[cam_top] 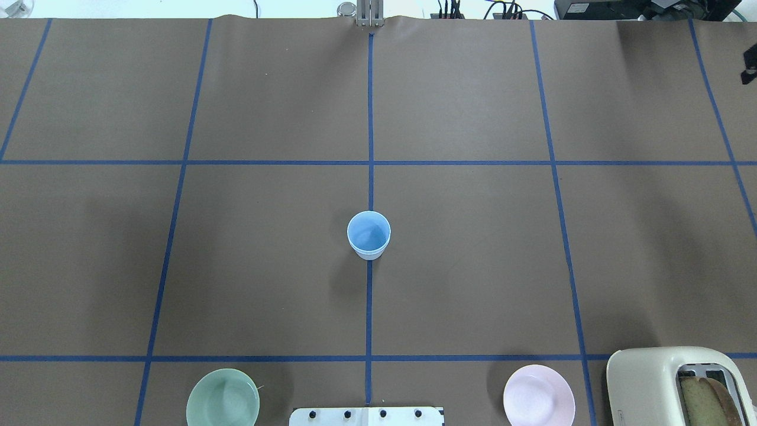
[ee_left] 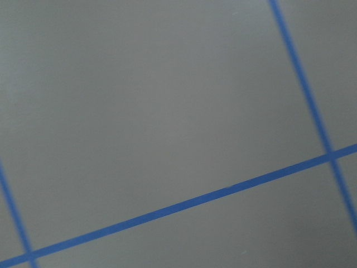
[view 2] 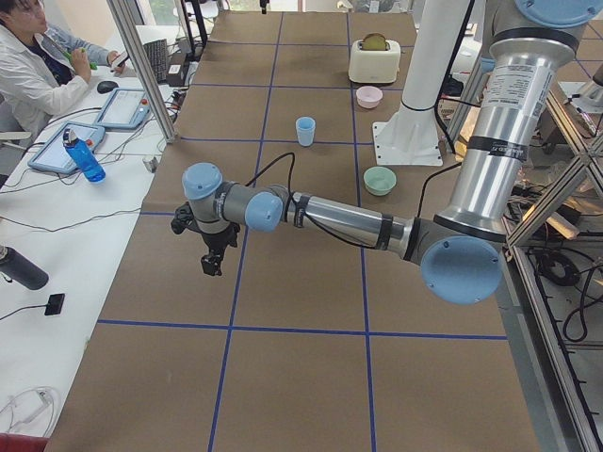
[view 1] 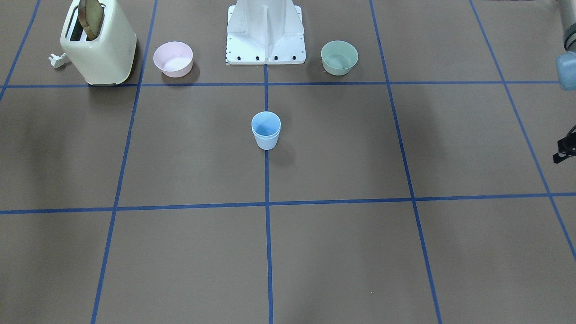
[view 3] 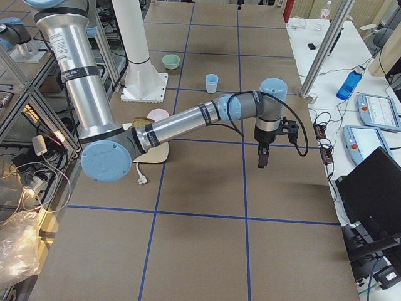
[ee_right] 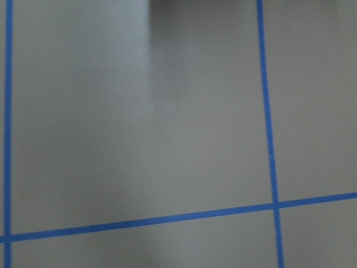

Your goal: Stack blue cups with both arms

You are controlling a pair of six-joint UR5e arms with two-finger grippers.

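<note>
The blue cups (view 1: 266, 135) stand upright at the table's middle on the centre tape line, one nested inside the other, with a double rim showing. They also show in the overhead view (cam_top: 368, 236). My left gripper (view 2: 209, 254) hangs above the table far from the cups, toward the right end in the front view; a black sliver of it shows at the front view's edge (view 1: 564, 152). My right gripper (view 3: 262, 157) hangs likewise toward the left end in that view. I cannot tell if either is open or shut. Nothing shows in either. Both wrist views show only brown table and blue tape.
A cream toaster (view 1: 101, 49) with bread, a pink bowl (view 1: 173, 58) and a green bowl (view 1: 339, 57) stand by the white base column (view 1: 265, 31). An operator (view 2: 38, 66) sits at a side table with tablets and a blue bottle (view 2: 83, 155).
</note>
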